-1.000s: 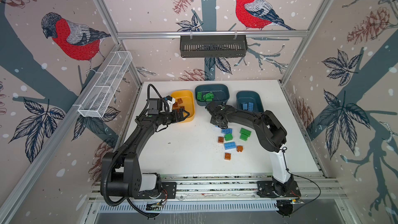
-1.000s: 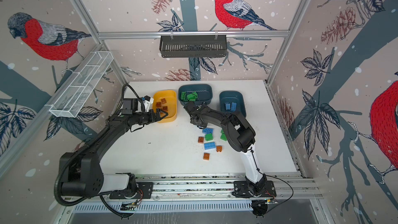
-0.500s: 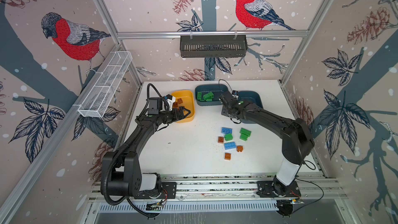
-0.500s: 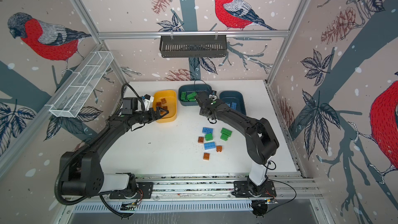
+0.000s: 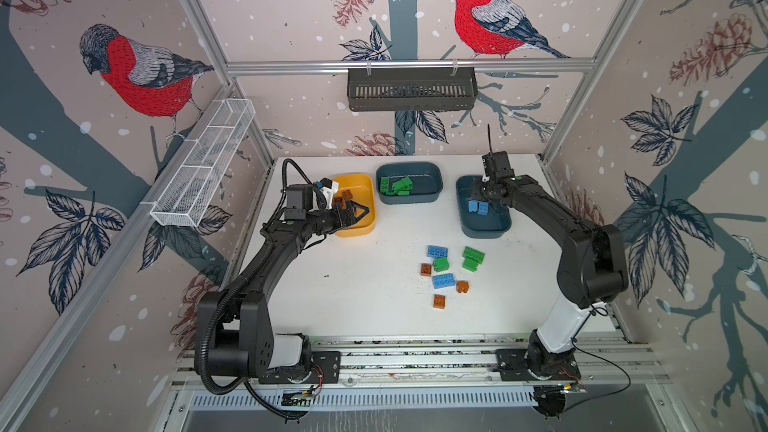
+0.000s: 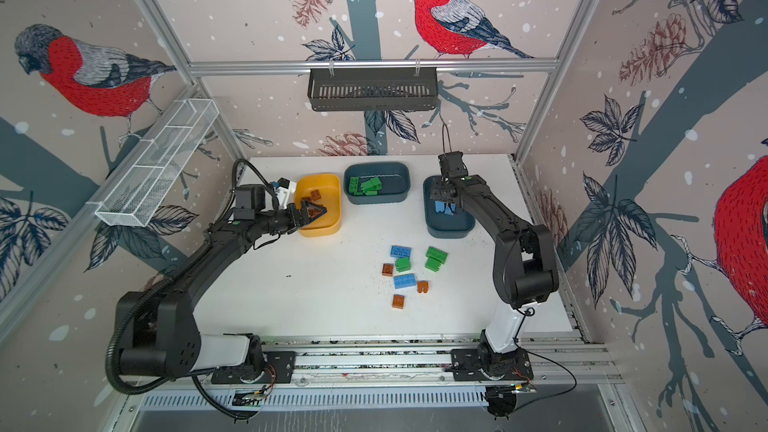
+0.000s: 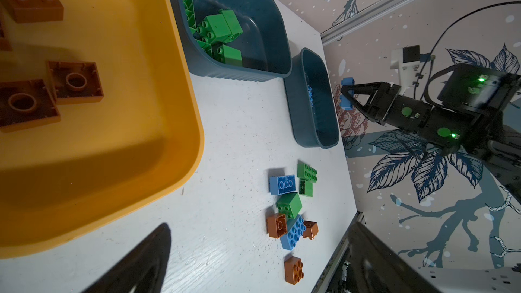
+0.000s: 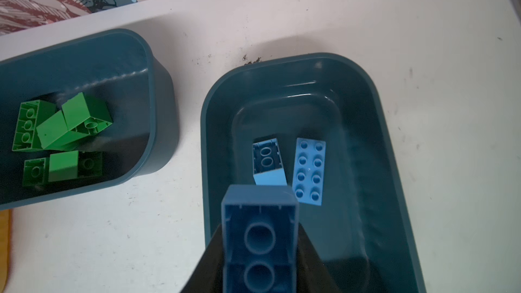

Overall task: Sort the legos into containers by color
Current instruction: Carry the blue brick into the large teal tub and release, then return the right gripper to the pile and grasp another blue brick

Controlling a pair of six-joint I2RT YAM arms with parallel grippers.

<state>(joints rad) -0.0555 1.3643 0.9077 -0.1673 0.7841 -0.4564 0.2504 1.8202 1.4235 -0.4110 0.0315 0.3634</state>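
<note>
right gripper [image 7: 346, 97]: clamping a blue brick [image 8: 260, 235]
drop: hanging it just above the teal tub [image 8: 369, 136]
left gripper [image 5: 360, 214]: gaping wide, empty

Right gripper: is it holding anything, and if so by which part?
Yes. The right gripper clamps a light blue brick across its two long side walls. The brick's hollow underside faces the wrist camera, and it is over a teal tub.
</note>
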